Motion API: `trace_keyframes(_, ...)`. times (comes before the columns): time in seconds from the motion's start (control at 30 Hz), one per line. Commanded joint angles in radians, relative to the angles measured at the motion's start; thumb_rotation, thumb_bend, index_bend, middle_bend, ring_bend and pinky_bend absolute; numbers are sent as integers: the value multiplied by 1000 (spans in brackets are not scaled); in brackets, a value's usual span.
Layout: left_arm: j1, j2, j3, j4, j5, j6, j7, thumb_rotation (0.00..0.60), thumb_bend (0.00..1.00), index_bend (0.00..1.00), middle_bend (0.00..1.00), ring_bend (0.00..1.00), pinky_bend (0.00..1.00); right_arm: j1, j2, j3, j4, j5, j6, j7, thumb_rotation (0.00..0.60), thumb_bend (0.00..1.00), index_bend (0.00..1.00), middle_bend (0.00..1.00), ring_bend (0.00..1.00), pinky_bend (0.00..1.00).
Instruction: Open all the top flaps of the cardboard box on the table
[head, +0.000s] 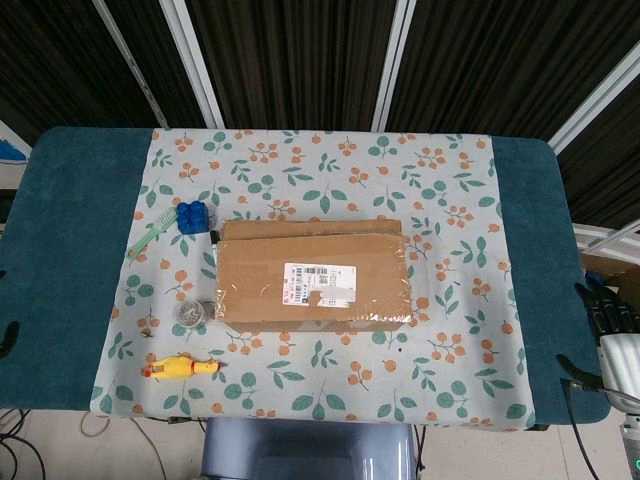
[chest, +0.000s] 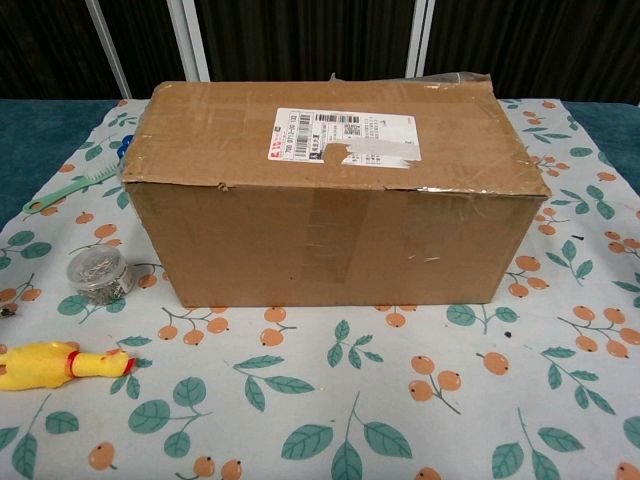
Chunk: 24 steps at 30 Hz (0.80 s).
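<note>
The brown cardboard box (head: 315, 270) sits in the middle of the flowered cloth, long side toward me. Its top flaps (chest: 330, 135) lie flat and closed, with a white shipping label (chest: 345, 138) and clear tape over them. My right hand (head: 612, 318) hangs off the table's right edge, well away from the box, with its dark fingers apart and nothing in them. Of my left hand only a dark tip (head: 7, 335) shows at the left frame edge. Neither hand appears in the chest view.
Left of the box lie a blue toy brick (head: 190, 216), a green toothbrush (head: 150, 240), a small round clear jar and a yellow rubber chicken (head: 180, 368). Teal table surface (head: 75, 250) borders the cloth on both sides.
</note>
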<state>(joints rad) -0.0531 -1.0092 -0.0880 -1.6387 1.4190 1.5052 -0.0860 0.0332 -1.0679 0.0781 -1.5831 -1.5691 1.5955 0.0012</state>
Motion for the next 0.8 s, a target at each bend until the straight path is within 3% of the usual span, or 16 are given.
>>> trace_keyframes(0.03,1,-2,0,2,6,6,-3,600,374,137,93,0,0,-1,1,-1,-1,0,0,-1,600,193,0,60,108,192)
trace_keyframes(0.8,-7,28,22,-7,45,-26,-93,600,375,133,93,0,0,-4,11,0,-15,15,-6,-6,600,192,0,61,108,192)
